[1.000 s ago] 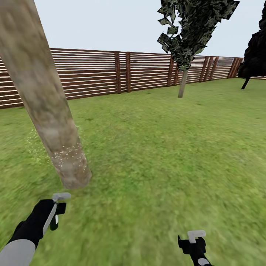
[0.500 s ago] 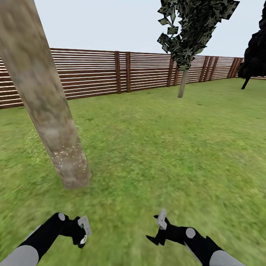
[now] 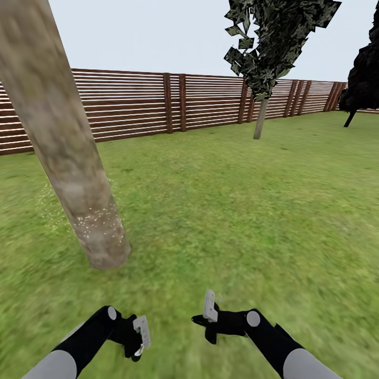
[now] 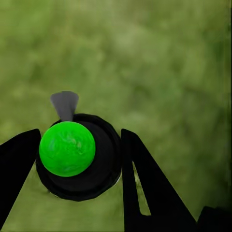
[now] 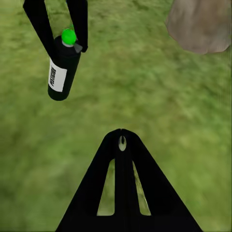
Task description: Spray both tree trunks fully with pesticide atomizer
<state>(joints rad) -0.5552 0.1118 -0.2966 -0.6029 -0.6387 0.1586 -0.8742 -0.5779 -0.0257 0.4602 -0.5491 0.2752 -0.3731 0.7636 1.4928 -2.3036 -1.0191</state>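
Pesticide atomizer (image 5: pixel 63 67), black with a green top, hangs clamped in the left gripper (image 4: pixel 79 145) over the lawn (image 3: pixel 237 210), the right gripper (image 5: pixel 122 142) pinched empty beside it, the speckled tree trunk (image 3: pixel 63 152) just ahead.

You see near tree trunk (image 3: pixel 63 152) mottled pale grey-brown, pale speckles dotting its base. Far tree (image 3: pixel 273 47): ragged dark-green crown, pale grey trunk. Lawn (image 3: pixel 237 210) bright green, blotchy. Fence (image 3: pixel 173 102) brown, horizontal slats, darker posts. Sky (image 3: pixel 158 31) flat pale grey. Conifer (image 3: pixel 366 73) near-black. Pesticide atomizer (image 5: pixel 63 67) black with white label, cap green (not red) in both wrist views. Left gripper (image 5: pixel 63 41) fingers black; right gripper (image 5: pixel 123 145) black. Your forearms go black to light grey.
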